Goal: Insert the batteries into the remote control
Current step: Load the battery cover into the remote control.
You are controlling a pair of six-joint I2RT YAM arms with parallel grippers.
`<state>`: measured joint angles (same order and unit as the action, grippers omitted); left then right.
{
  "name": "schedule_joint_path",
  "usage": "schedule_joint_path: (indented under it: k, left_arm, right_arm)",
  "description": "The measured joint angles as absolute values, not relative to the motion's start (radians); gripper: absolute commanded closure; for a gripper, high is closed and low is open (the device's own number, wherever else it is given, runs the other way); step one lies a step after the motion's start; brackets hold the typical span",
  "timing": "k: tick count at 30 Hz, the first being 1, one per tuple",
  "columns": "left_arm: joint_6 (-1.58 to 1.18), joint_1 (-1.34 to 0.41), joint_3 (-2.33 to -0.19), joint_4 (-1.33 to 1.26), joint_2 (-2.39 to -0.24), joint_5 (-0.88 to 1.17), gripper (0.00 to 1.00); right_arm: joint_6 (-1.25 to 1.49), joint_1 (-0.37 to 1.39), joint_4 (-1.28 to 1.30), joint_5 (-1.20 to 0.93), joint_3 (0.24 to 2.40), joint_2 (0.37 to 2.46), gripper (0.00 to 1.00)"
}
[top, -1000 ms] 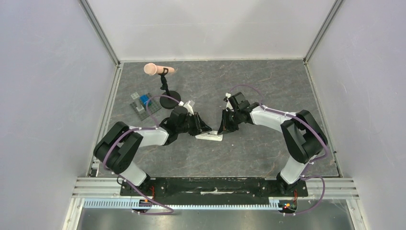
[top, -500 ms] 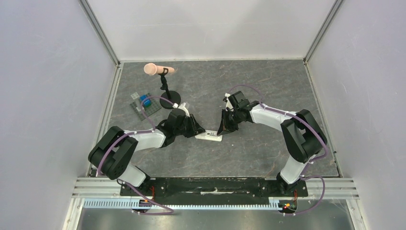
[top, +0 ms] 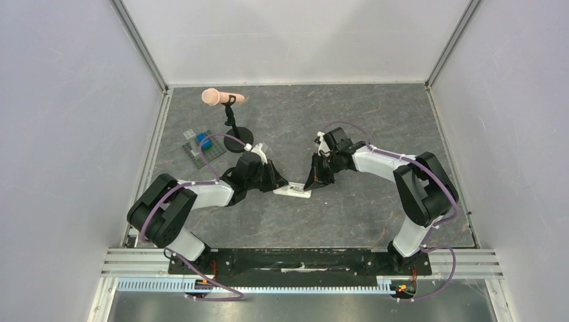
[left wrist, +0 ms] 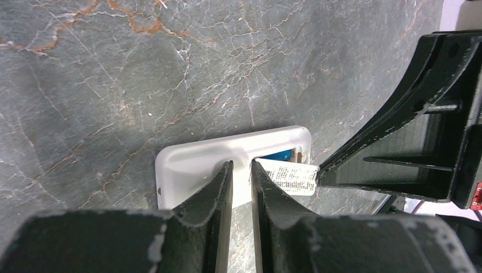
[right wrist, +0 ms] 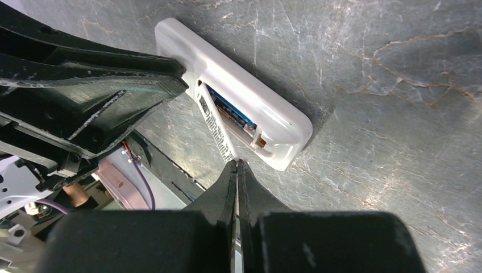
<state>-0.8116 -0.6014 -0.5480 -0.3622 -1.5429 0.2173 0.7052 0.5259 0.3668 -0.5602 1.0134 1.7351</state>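
On the grey table [top: 376, 208], right gripper [right wrist: 236, 165] stays closed; left gripper [left wrist: 241, 170] has narrowed over the remote control [left wrist: 193, 165].

A lab test cell: plain white walls [top: 295, 40] on aluminium framing [top: 141, 47] enclose a grey marbled table [top: 376, 121].

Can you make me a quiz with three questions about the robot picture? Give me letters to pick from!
1. Where is the remote control?
A. on the table between the two grippers
B. beside the pink microphone
C. hanging in the air

2. What colour is the battery showing inside the remote control?
A. red
B. blue
C. yellow

3. How are the fingers of the right gripper?
A. wide apart
B. out of sight
C. pressed together

Answers: 1 A, it lies flat on the stone-patterned table with an arm at each end. 2 B, blue shows in the open slot. 3 C, the right wrist view shows the tips meeting by the labelled cover.
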Motion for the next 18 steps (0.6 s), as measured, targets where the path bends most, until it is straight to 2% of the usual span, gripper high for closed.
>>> schedule_joint_path:
  k: [18]
  left_arm:
    - [-0.773,-0.601,-0.556,-0.396,-1.568,0.244,0.76]
  right_arm:
    - [0.685,0.513,0.376,-0.587,1.019,1.777,1.00]
